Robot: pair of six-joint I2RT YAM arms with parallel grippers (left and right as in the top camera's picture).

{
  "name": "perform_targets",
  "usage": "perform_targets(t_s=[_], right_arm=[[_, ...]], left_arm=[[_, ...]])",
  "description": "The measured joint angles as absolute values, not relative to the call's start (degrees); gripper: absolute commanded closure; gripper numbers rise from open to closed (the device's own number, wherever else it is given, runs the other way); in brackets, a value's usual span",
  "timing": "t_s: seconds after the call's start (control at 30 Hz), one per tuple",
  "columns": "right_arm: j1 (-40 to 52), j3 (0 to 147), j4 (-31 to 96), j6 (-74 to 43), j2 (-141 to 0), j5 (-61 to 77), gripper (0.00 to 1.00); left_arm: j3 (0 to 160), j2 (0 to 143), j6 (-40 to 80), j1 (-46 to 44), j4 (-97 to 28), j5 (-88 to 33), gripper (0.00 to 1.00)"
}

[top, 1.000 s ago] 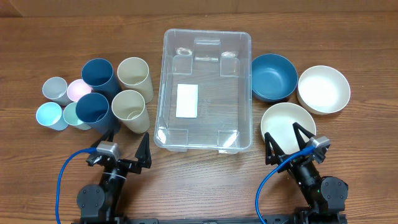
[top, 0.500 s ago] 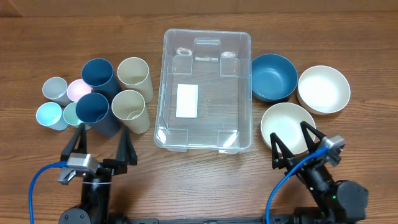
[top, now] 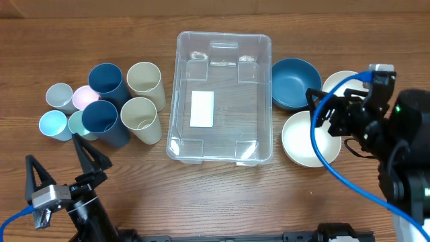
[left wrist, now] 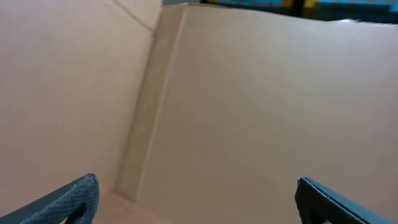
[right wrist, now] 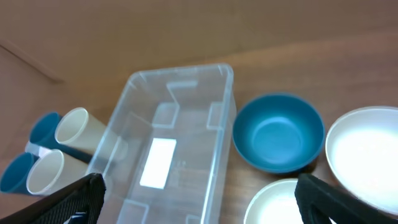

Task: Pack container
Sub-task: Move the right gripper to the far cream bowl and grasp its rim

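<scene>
1. The container (top: 232, 128) is sitting in the middle of the worktop (top: 222, 195).
2. Cups (top: 107, 81) are standing to its left, bowls (top: 295, 81) to its right.
3. The left gripper (top: 62, 167) is hovering spread at the front-left.
4. The right gripper (top: 314, 107) is hanging spread over the bowls.

Clear container (top: 224, 97) sits upright mid-table, white label on base

Left gripper (top: 54, 151) is showing black, tapering fingers (top: 91, 158), a silver block (top: 49, 197) sitting right behind them, a blue cable (top: 12, 218) trailing off it. Right gripper (top: 312, 107) is wearing the same black, a second blue cable (top: 321, 144) looping behind. Up close, the fingertips (left wrist: 74, 196) are looking dark grey and rough.
</scene>
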State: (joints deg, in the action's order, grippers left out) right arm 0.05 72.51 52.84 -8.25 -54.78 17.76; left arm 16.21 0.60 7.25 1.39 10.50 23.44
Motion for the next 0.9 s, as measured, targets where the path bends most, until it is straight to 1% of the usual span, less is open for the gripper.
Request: perform_targets(t_s=[0.1, 0.17, 0.3, 0.4, 0.53, 0.77, 0.9], right_arm=[[-0.9, 72.5, 54.0, -9.6, -57.0, 16.9, 0.00], [-3.5, 72.6, 54.7, -13.3, -58.6, 13.6, 0.00], [-12.8, 72.7, 55.9, -20.2, -63.4, 8.1, 0.00], [-19.3, 72.8, 56.2, -22.5, -67.9, 7.0, 0.00], [-25.2, 72.8, 56.2, -23.7, -75.7, 7.3, 0.00], [-27.6, 72.8, 55.6, -24.9, -88.2, 7.5, 0.03], [-27.7, 72.8, 51.0, -25.3, -95.4, 7.1, 0.06]], left_arm=[[16.2, 0.6, 7.1, 1.4, 8.3, 25.2, 0.00], [16.3, 0.6, 7.0, 1.4, 5.4, 25.8, 0.00], [16.3, 0.6, 6.9, 1.4, -0.7, 26.3, 0.00], [16.3, 0.6, 6.9, 1.4, -2.4, 26.4, 0.00], [16.3, 0.6, 6.9, 1.4, -6.9, 26.4, 0.00], [16.4, 0.6, 6.9, 1.4, -16.4, 26.4, 0.00], [16.4, 0.6, 6.9, 1.4, -18.9, 26.4, 0.00]])
